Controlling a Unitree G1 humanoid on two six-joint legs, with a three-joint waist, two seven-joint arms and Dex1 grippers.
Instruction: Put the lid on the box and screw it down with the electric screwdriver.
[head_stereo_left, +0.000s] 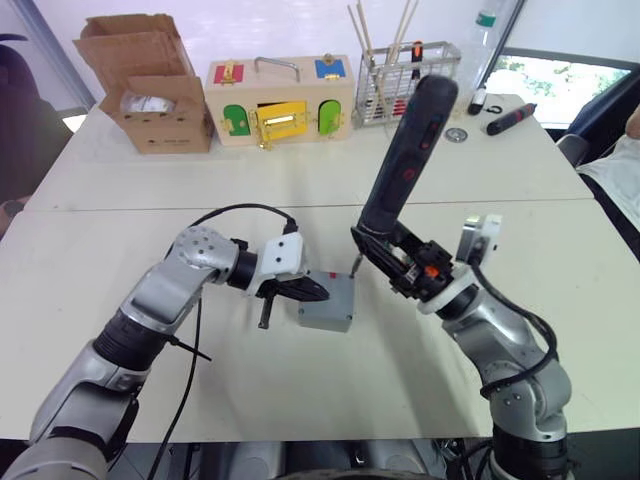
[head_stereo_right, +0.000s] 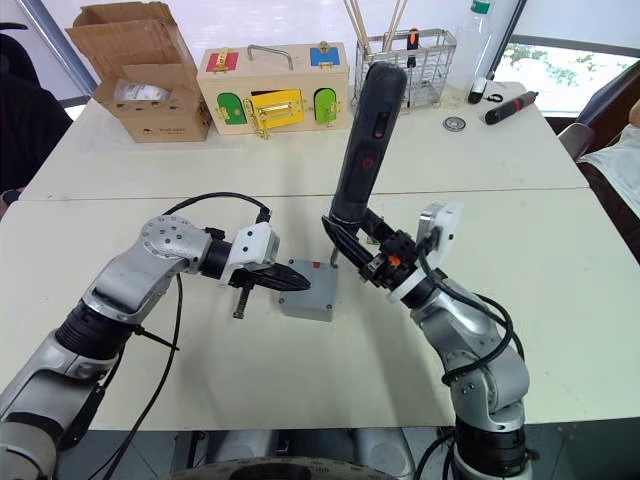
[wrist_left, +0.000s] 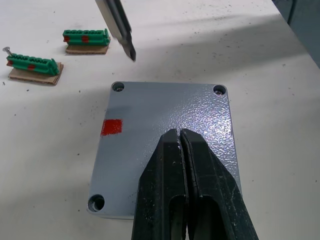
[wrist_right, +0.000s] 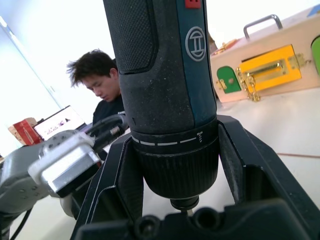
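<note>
The grey box (head_stereo_left: 324, 320) sits mid-table with the lid (wrist_left: 165, 107) lying flat on top of it. A small red mark and open corner holes show on the lid's face. My left gripper (wrist_left: 179, 132) is shut, its fingertips resting on the lid's middle. My right gripper (head_stereo_left: 398, 262) is shut on the electric screwdriver (head_stereo_left: 405, 160). The tool stands nearly upright, leaning away from me. Its metal bit (wrist_left: 125, 42) hangs just above the table beside a far corner hole (wrist_left: 118, 87) of the lid, without touching it.
Two green terminal strips (wrist_left: 86, 39) lie on the table beyond the box. At the far edge stand a cardboard box (head_stereo_left: 150, 85), a wooden box with coloured doors (head_stereo_left: 280, 100), a wire basket (head_stereo_left: 405, 75) and a black-and-red pen tool (head_stereo_left: 510, 118). A person (wrist_right: 97, 82) sits to the side.
</note>
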